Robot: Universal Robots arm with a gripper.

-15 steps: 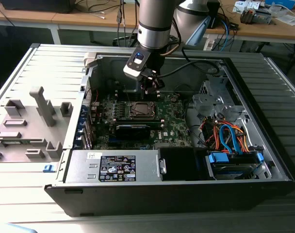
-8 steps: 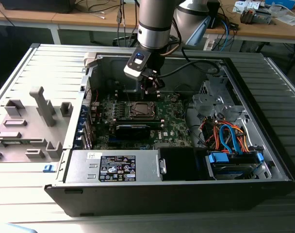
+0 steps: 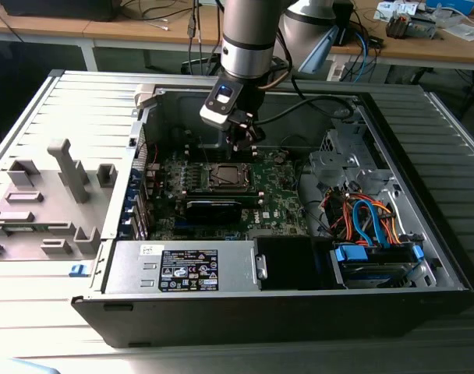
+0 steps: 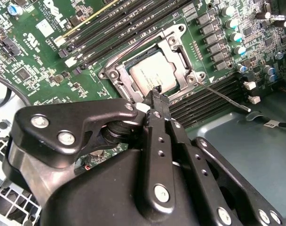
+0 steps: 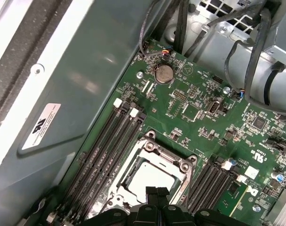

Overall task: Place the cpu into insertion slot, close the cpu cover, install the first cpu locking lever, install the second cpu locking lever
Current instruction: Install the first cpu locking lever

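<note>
Open computer case point(image 3: 299, 315), motherboard point(image 3: 280, 195) lying flat inside. Arm reaches down into it; gripper point(image 3: 243, 140) hangs above the insertion slot point(image 3: 223, 176).

- Gripper point(image 4: 156, 93): fingers pressed together into one narrow tip with nothing pinched between them. The first wrist view shows the same, two tips point(image 5: 157, 192) side by side.
- cpu point(image 4: 152, 75): seated in the slot, pale metal top facing up and square to the rim.
- cpu cover point(image 4: 176, 43): down over the chip, which shows through the frame's window. It looks flat in both wrist views.
- Locking lever point(image 4: 225, 98): a thin bright rod running out from one socket corner, across the memory slots point(image 4: 213, 101). It looks free, not tucked under a catch.
- The state of the other lever is too hard to make out.
- Tip position: at the socket edge, about midway along it, away from the corner where the free rod starts. Whether it touches the cover cannot be told.

Judgement: placing and covering look done, and the lever stage is in hand. Latching the rod would call for a closed tip used as a pusher. It would press the rod down against its spring, then sideways under its hook, staying clear of the chip top. A thin, springy rod could slip off the tip.
</note>
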